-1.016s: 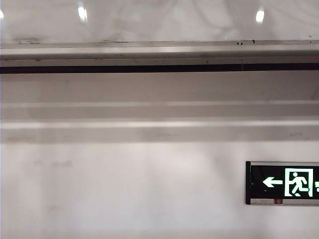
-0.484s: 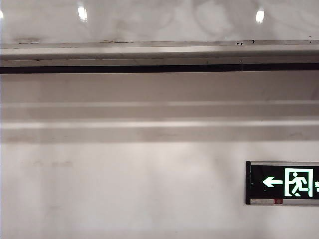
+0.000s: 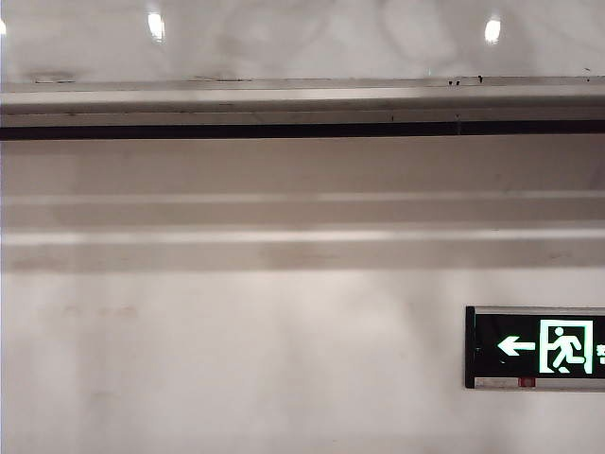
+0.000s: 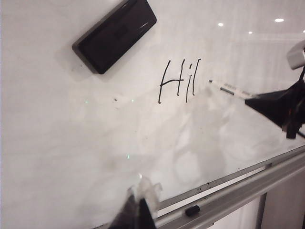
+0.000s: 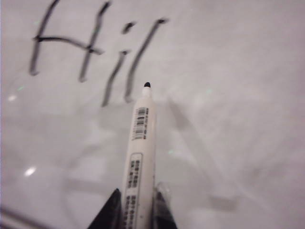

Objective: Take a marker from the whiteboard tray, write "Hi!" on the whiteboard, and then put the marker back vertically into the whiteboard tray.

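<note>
Right pincer (image 5: 136, 210) clamped; left pincer (image 4: 138, 210) closed, near board.

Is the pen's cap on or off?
Off. The marker in the right gripper shows its bare black tip; a cap lies on the whiteboard tray.

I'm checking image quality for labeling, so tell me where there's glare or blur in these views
Exterior view: ceiling-light glare spots on the whiteboard, otherwise sharp. Left wrist view: glare spots at one corner, left gripper blurred up close. Right wrist view: soft throughout, the writing fuzzy, the marker in the right gripper casting a faint shadow.
</note>
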